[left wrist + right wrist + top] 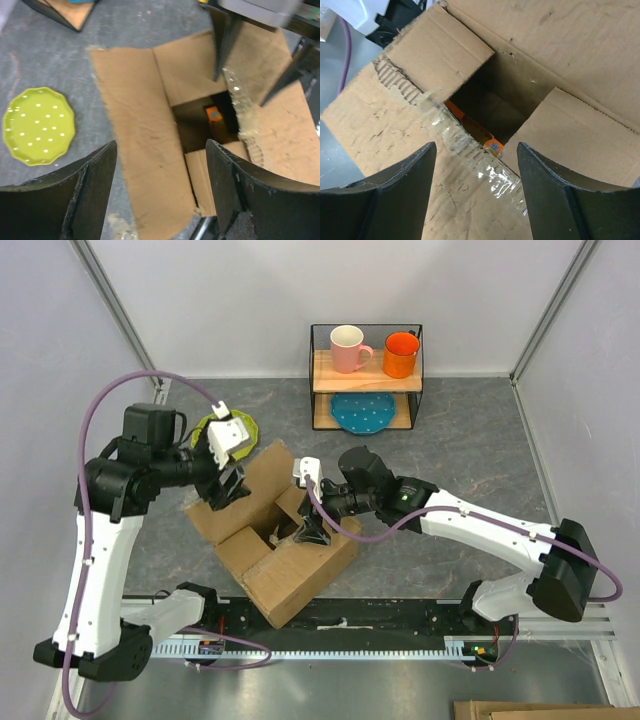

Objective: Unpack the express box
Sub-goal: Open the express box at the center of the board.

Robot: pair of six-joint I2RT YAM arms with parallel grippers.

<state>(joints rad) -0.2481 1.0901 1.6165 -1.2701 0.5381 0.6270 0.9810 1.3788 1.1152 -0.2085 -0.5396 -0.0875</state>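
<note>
Top external: box (285, 565) sits on the counter (470, 445) between the two arms, only the far-left flap folded out, tape (492, 172) torn. Left claw (228, 487) hangs over its far-left flap, right claw (312, 532) just above the opening; both spread wide, gripping nothing. Orange item (492, 146) lies inside, not yet out. My read: opening part done, other flaps and emptying contents left

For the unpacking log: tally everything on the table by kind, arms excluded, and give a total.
Mugs: 2 (pink mug, orange mug)
Plates: 2 (blue plate, green plate)
Express box: 1
Wire shelf: 1
Orange item seen inside the box: 1
Total: 7
</note>
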